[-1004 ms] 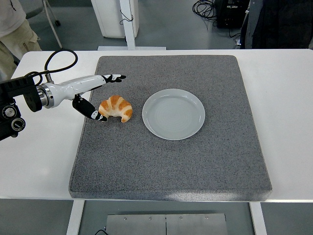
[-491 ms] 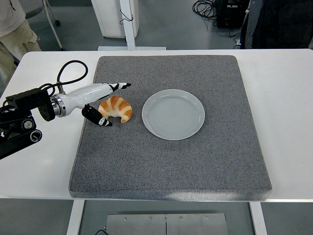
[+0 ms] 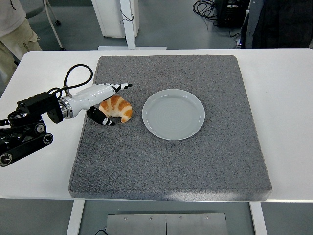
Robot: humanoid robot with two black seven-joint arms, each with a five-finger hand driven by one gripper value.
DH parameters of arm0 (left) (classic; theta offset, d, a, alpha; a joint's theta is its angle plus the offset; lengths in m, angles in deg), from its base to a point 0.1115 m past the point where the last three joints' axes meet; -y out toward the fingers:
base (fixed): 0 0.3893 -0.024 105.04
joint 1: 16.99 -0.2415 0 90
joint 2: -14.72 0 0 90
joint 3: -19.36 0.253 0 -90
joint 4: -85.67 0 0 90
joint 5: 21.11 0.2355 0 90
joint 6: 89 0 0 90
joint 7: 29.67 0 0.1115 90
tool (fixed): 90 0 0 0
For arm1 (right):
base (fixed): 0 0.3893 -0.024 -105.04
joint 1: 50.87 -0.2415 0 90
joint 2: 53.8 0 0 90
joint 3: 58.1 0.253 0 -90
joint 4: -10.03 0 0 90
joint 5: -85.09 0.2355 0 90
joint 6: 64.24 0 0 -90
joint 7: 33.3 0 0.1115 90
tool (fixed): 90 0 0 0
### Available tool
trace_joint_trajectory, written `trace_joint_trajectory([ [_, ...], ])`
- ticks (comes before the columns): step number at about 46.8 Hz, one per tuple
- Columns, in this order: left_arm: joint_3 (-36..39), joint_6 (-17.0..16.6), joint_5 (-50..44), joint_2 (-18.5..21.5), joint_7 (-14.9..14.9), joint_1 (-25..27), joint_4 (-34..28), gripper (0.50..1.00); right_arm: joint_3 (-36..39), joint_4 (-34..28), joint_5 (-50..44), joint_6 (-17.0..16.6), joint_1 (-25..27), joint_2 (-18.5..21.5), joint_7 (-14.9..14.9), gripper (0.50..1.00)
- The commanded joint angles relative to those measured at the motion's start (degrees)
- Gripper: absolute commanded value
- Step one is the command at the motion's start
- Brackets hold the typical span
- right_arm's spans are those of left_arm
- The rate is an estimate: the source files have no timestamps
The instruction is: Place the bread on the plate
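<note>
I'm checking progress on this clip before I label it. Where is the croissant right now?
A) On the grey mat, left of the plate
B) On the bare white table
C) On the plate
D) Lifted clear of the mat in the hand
A. The croissant lies on the grey mat, left of the plate, which holds nothing, with the left hand spread around its left side.

Mat: the dark grey speckled rectangular mat [image 3: 171, 161] under my work looks rough, felt-like, matt.
Surface: white surface [image 3: 288, 107], smooth, faint sheen.
Plate: pale grey round plate [image 3: 173, 114], smooth, glossy glaze.
Bread: golden-brown croissant [image 3: 117, 107], shiny crust.
My left robot hand [image 3: 105, 100]: glossy white plastic shell, black fingertips.
</note>
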Motion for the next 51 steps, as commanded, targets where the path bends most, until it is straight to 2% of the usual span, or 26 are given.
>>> trace_joint_trajectory([
  [1,0.00,-0.01,-0.27,-0.40,-0.02,0.35,0.74,0.983,0.00,0.00,0.00,0.03,0.00,0.00,0.00,1.000],
  [15,-0.27,-0.10,-0.71,-2.42,-0.02,0.70,4.25,0.981,0.00,0.00,0.00,0.03,0.00,0.00,0.00,1.000],
  [26,-0.09,-0.89,-0.71,-3.74,-1.16,0.62,5.31,0.969,0.00,0.00,0.00,0.03,0.00,0.00,0.00,1.000],
  [28,-0.18,-0.98,-0.71,-3.83,-1.25,0.62,5.31,0.951,0.00,0.00,0.00,0.03,-0.09,0.00,0.00,1.000],
  [31,-0.18,-1.33,-0.80,-3.92,-1.25,0.53,5.22,0.892,0.00,0.00,0.00,0.03,0.00,0.00,0.00,1.000],
  [33,-0.09,-1.42,-0.80,-4.18,-1.25,0.53,5.31,0.880,0.00,0.00,0.00,-0.06,0.00,0.00,0.00,1.000],
  [37,-0.09,-1.42,-1.24,-4.53,-1.16,0.44,5.31,0.799,0.00,0.00,0.00,0.03,0.00,0.00,0.00,1.000],
  [43,-0.09,-1.42,-1.68,-4.62,-1.16,0.09,5.40,0.778,0.00,0.00,0.00,0.03,0.00,0.00,0.00,1.000],
  [51,-0.09,-1.42,-1.85,-4.62,-1.25,0.00,5.31,0.777,0.00,0.00,0.00,0.03,0.00,0.00,0.00,1.000],
])
